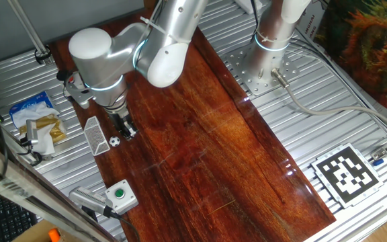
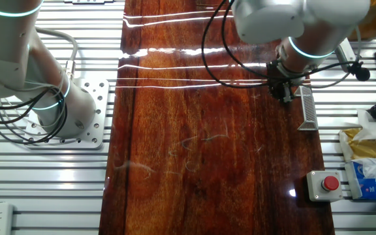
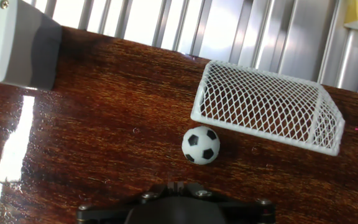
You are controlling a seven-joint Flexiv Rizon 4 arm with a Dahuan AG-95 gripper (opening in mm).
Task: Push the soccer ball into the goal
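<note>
Dark wooden tabletop point(image 1: 207, 148), silver arm point(image 1: 113, 57) bent low over its edge, gripper point(image 1: 125, 130) just behind ball, finger spacing impossible to tell, mesh goal point(image 3: 272, 106) near tabletop edge, ball point(image 3: 201, 145) just outside goal's mouth

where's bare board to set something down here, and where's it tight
Most of the wooden board is bare: the long stretch running from the gripper toward the tag plate. It is crowded at the edge where the goal, the soccer ball and the gripper bunch up, with the green button box nearby.
</note>
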